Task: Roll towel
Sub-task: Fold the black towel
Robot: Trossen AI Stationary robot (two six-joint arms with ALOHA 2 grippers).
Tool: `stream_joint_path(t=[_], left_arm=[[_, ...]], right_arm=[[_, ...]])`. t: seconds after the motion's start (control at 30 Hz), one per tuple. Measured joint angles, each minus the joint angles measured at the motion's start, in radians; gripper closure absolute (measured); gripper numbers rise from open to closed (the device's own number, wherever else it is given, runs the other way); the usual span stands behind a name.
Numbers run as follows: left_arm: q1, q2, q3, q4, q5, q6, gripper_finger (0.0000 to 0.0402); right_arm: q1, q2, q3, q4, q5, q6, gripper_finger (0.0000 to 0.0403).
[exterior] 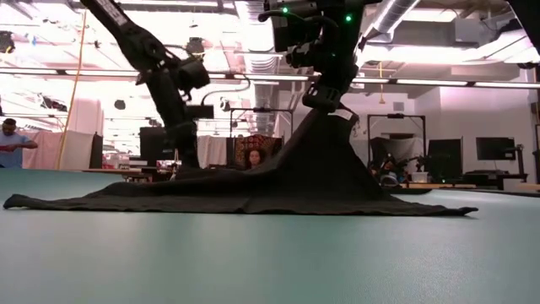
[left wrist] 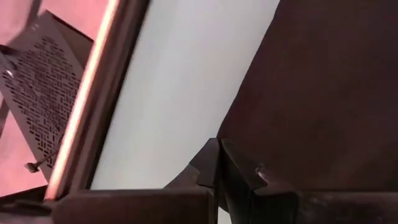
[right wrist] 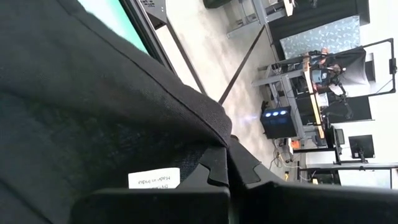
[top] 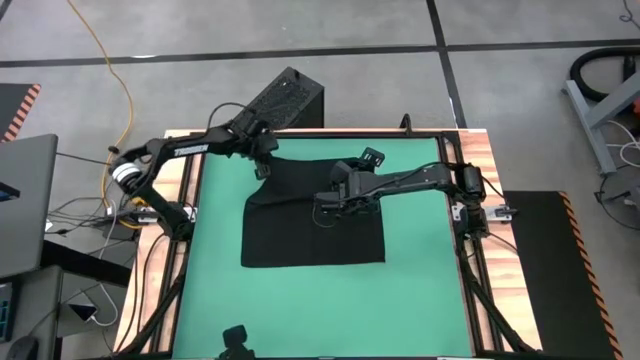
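The black towel [top: 310, 235] lies on the green mat [top: 420, 290], its near part flat and its far part raised into a tent [exterior: 321, 160]. My right gripper [top: 332, 200] is shut on the tent's peak, above the towel's far right part; it also shows in the low view [exterior: 325, 105]. A white tag [right wrist: 154, 178] shows on the cloth beside its fingers. My left gripper [top: 262, 165] is down at the towel's far left corner, shut; it also shows in the low view [exterior: 187, 160]. My left gripper [left wrist: 219, 152] has its shut fingertips at the towel's edge [left wrist: 239, 127] near the far left corner, low over the mat. Whether cloth lies between the fingers I cannot tell for sure. My right gripper [right wrist: 227, 158] pinches a bunched fold of the towel [right wrist: 208, 134] between its two fingers, next to the white tag. The fingers point more sideways than down. The cloth hangs from them in a taut cone [exterior: 316, 143], its skirts on the mat.
A black perforated box [top: 290, 100] stands beyond the mat's far edge. A wooden frame [top: 185, 170] borders the mat. A small black camera [top: 235, 340] sits at the near edge. People [exterior: 10, 139] show in the room behind. Bare mat lies near and right of the towel.
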Motion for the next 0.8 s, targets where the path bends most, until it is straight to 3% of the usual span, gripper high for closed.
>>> stream_joint_path(t=[0.27, 0.57, 0.8], left_arm=[[-0.043, -0.125, 0.000, -0.090, 0.029, -0.054, 0.0401], [-0.151, -0.250, 0.000, -0.236, -0.139, -0.087, 0.0401], [-0.186, -0.390, 0.000, -0.266, -0.175, -0.129, 0.0401]], right_arm=[[0.002, 0.000, 0.000, 0.002, -0.001, 0.000, 0.0401], [0.032, 0.000, 0.000, 0.002, 0.001, 0.017, 0.0401], [0.025, 0.000, 0.000, -0.007, 0.011, 0.016, 0.0401]])
